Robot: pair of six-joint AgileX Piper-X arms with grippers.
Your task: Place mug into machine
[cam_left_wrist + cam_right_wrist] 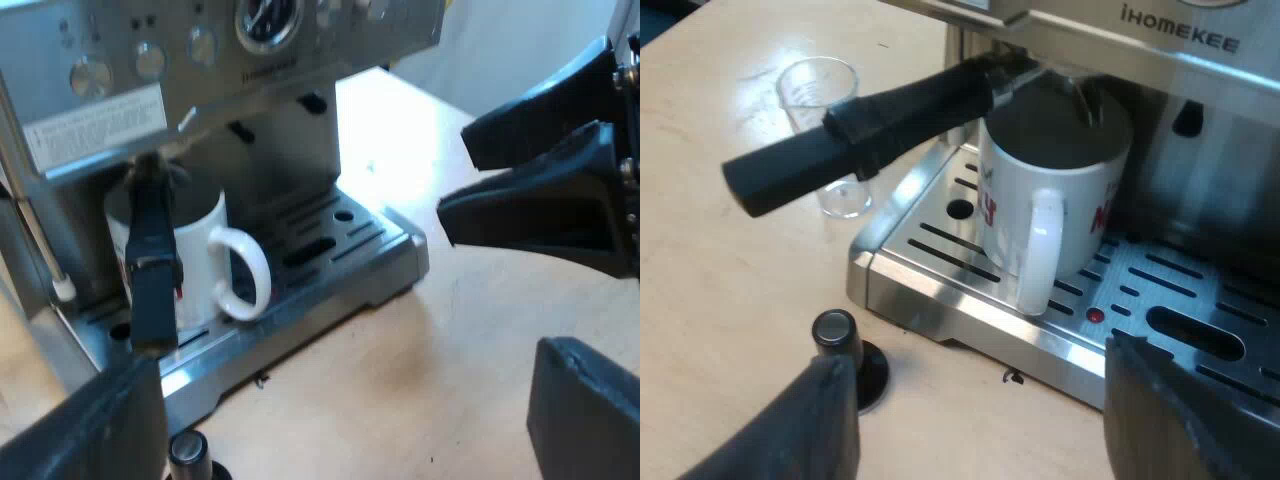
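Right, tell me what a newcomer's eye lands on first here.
The white ceramic mug stands on the slotted drip tray of the steel espresso machine, beneath the metal holder with its long dark handle locked into the front. A clear measuring glass and a black-knobbed tamper stand on the pale wooden table near the tray.

We count one espresso machine (290,150) and one white mug (1040,200) with one handle. One drip tray (940,305) sits under the mug. One metal holder (860,135) with a dark handle is locked in above the mug. One measuring glass (820,95) and one black-knob tamper (837,340) stand on one table (720,300). On the machine's panel we get one gauge (268,20), one label (95,125) and at least three round buttons (150,60); beyond the gauge we can't count them. Grippers: two, left gripper (345,370) and right gripper (975,370), with two black fingers each.
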